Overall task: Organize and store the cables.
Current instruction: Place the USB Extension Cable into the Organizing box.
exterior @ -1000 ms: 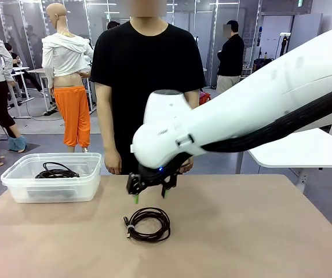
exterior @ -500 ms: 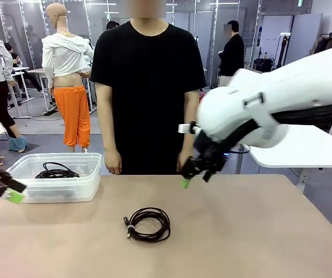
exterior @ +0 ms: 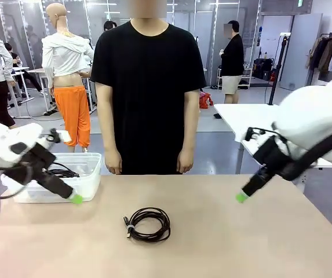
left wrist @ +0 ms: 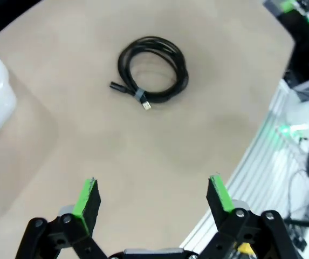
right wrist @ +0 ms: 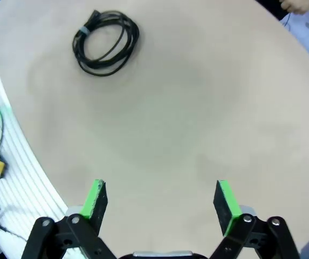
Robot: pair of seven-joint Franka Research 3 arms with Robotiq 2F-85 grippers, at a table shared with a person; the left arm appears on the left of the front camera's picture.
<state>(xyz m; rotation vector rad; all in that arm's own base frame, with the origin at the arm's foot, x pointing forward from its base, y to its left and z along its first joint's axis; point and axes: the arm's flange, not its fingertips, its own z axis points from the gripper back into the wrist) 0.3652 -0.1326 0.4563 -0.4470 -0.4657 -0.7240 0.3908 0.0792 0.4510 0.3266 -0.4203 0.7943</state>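
Right arm pulls back, left arm comes in; coiled cable waits mid-table.
The right gripper [exterior: 242, 197] has left the coiled cable [exterior: 148, 224] untouched; the left gripper [exterior: 75, 198] now hovers by the clear bin [exterior: 21, 190] holding another cable [exterior: 56, 171]. Both jaws are open and empty.

Bright, even overhead light with soft shadows; wrist views curve at the edges, slightly blurred.

White arms [exterior: 322, 116] with black wiring, apparently green-tipped black claws [left wrist: 153, 197].
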